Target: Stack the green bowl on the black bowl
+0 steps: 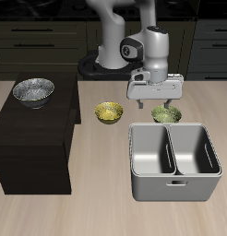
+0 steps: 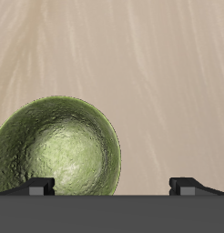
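The green bowl is small and olive-green, standing on the table just behind the grey bin. In the wrist view its mottled inside shows, off-centre under one fingertip. My gripper hangs a little above the table beside and over the green bowl. Its jaws are open and empty, and it also shows in the wrist view. The black bowl has a silvery speckled inside and sits on top of a dark cabinet, far from the gripper.
A yellow-gold bowl stands on the table between the cabinet and the green bowl. A grey two-compartment bin sits nearer the table's front edge, just before the green bowl.
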Controlling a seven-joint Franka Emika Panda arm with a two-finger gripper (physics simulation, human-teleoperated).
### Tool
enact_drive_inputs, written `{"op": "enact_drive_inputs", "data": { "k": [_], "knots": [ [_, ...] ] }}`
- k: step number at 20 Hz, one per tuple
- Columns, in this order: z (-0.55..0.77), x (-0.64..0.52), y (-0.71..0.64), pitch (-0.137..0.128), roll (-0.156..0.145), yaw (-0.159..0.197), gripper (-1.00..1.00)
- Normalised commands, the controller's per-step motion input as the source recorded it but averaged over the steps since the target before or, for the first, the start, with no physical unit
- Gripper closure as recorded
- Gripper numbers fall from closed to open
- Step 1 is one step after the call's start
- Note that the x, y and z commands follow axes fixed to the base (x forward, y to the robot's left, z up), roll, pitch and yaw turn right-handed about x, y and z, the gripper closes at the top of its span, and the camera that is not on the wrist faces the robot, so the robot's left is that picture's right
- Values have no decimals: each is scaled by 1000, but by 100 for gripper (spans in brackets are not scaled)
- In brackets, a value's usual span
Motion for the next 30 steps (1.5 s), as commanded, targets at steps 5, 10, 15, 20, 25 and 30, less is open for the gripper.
{"op": "enact_drive_inputs", "data": {
  "k": [5, 10, 15, 20, 25, 30],
  "knots": [
    [-162, -3, 44, 60, 9, -18, -100],
    [-105, 52, -6, 38, 16, -12, -100],
    [-127, 147, -20, 45, 5, -14, -100],
    [-114, 73, 32, 31, 24, -3, -100],
    [-98, 48, -14, 16, 6, 9, 100],
    [10, 11, -1, 6, 13, 7, 100]
  ]
}}
